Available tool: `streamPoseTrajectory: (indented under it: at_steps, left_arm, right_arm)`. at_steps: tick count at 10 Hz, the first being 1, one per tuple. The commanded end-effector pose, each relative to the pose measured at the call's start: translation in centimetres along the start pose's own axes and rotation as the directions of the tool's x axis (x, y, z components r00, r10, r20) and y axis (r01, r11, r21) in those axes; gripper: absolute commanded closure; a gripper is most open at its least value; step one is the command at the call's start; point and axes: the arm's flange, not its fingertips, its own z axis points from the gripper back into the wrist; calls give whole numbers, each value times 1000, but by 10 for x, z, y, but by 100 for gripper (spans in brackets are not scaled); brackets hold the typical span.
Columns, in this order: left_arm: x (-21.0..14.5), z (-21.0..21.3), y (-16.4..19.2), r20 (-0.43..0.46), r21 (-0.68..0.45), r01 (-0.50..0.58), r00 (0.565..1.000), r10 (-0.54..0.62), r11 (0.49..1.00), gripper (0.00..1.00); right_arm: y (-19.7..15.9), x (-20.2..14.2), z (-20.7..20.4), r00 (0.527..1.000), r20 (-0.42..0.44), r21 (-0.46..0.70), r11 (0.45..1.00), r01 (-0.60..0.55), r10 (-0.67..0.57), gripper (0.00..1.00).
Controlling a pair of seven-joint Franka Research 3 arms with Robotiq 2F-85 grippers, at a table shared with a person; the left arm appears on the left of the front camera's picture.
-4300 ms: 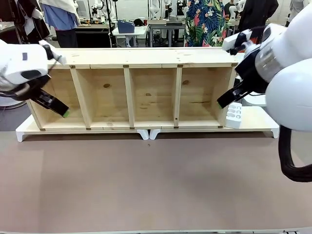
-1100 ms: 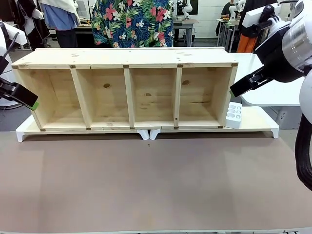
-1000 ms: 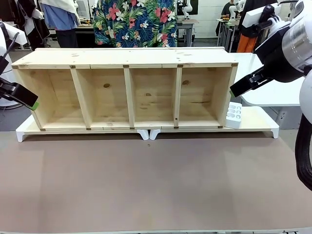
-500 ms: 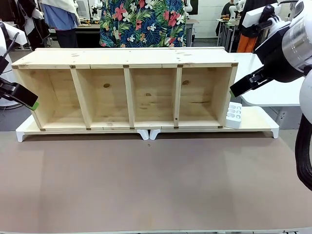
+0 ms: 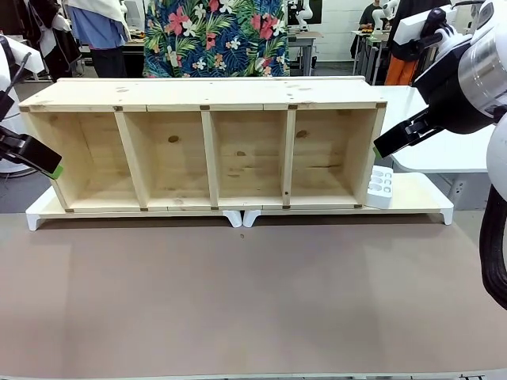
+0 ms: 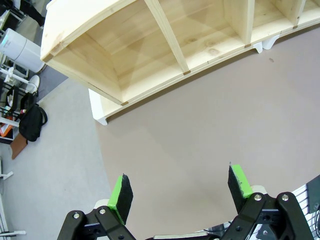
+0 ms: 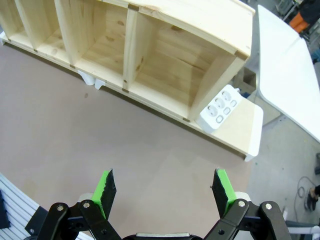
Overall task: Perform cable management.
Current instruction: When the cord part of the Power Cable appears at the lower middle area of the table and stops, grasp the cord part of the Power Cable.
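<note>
left tool (image 6: 177,176) agape | over brown tabletop (image 6: 200,115) | wooden shelf (image 6: 150,45) beyond

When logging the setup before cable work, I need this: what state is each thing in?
left pincer: open, holding nothing.
right pincer: open, holding nothing.
wooden shelf: standing upright, all four compartments empty.
power strip: beside the shelf's right end, nothing plugged into the sockets that show.
</note>
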Motion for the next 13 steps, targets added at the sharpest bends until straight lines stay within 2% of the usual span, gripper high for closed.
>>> streamPoseTrajectory:
  at_steps: [1, 13]
  left_arm:
    - [1, -1, 0, 0, 0, 7, 1000, -7, 1000, 0]
    - [1, -1, 0, 0, 0, 7, 1000, -7, 1000, 0]
  right_arm:
    - [0, 0, 0, 1000, 0, 0, 1000, 1, -1, 0]
    - [0, 0, 0, 1000, 0, 0, 1000, 1, -1, 0]
